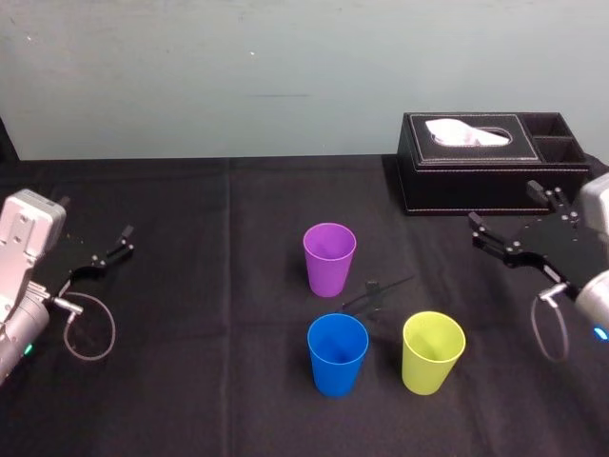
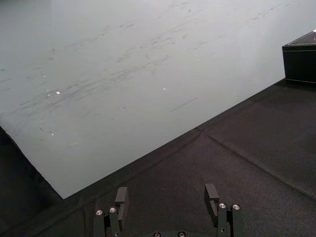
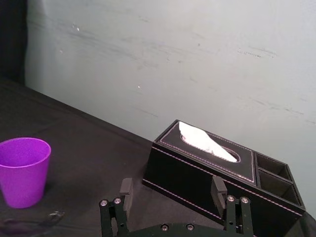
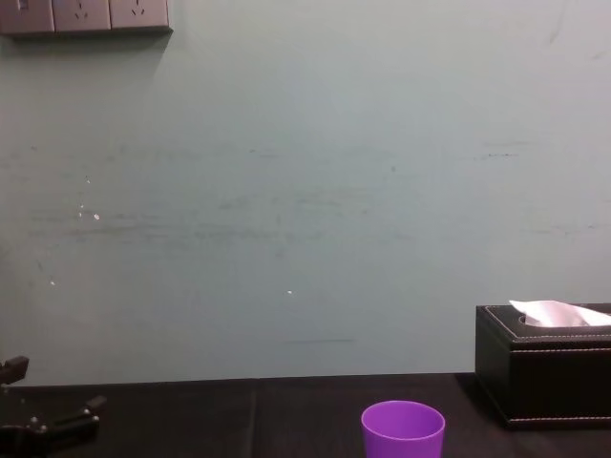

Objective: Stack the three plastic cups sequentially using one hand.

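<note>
Purple cup (image 1: 329, 259): upright on the desk (image 1: 190, 286), nearest cup to the tissue box (image 1: 476, 162), to its left
Blue cup (image 1: 337, 354): upright, farthest from the tissue box
Yellow-green cup (image 1: 432, 352): upright, in front of the tissue box
Right gripper (image 1: 502, 205): just before the tissue box, jaws spread
Left gripper (image 2: 166, 192): far left of the tissue box, jaws spread

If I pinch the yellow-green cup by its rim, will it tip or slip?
The yellow-green tapered plastic cup stands upright and empty, so it is probably light. Its base is narrower than its mouth, so a sideways push could tip it. Its smooth wall may slip once the right gripper, now open, pinches it.
</note>
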Robot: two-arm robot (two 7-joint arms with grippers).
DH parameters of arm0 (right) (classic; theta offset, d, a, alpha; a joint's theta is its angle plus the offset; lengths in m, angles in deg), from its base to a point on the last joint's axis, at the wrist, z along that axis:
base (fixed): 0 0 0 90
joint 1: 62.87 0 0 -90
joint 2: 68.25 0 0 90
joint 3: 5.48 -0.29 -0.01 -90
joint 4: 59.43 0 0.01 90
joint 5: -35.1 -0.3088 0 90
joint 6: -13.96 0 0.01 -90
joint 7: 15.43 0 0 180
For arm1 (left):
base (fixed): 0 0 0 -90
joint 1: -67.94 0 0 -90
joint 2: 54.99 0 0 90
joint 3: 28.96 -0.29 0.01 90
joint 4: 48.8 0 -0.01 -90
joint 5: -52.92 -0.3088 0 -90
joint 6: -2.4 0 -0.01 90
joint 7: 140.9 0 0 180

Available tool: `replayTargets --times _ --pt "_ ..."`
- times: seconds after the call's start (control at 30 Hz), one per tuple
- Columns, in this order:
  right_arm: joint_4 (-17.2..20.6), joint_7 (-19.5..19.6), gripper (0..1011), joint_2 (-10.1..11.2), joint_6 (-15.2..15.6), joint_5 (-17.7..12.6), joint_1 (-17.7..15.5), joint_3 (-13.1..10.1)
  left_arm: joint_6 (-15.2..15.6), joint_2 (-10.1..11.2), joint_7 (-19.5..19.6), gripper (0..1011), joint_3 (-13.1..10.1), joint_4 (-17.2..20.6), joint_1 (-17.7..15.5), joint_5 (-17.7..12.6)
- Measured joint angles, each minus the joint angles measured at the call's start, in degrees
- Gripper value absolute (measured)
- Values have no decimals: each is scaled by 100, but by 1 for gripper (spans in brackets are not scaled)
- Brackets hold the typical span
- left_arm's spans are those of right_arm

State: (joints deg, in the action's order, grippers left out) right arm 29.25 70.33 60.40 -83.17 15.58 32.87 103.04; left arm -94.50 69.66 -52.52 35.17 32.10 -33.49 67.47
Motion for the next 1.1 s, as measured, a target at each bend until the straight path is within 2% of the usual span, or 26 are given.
replayTargets --times 0.13,0.17,0.27,0.43,0.8,1.1 --pt "274 -310 1004 225 0 -346 -262 -295 0 0 0 1010 0 0 0 0" --pt "274 -310 1004 225 0 -346 -262 -295 0 0 0 1010 0 0 0 0" --pt "459 -626 1004 414 36 -628 -467 -509 0 0 0 1010 0 0 0 0" --pt "657 -1087 1004 681 96 -914 -746 -732 0 0 0 1010 0 0 0 0" --pt "865 -1890 1004 1112 56 -1150 -1282 -1021 0 0 0 1010 0 0 0 0" --pt "897 -2332 1004 1231 -7 -1256 -1647 -1145 0 0 0 1010 0 0 0 0"
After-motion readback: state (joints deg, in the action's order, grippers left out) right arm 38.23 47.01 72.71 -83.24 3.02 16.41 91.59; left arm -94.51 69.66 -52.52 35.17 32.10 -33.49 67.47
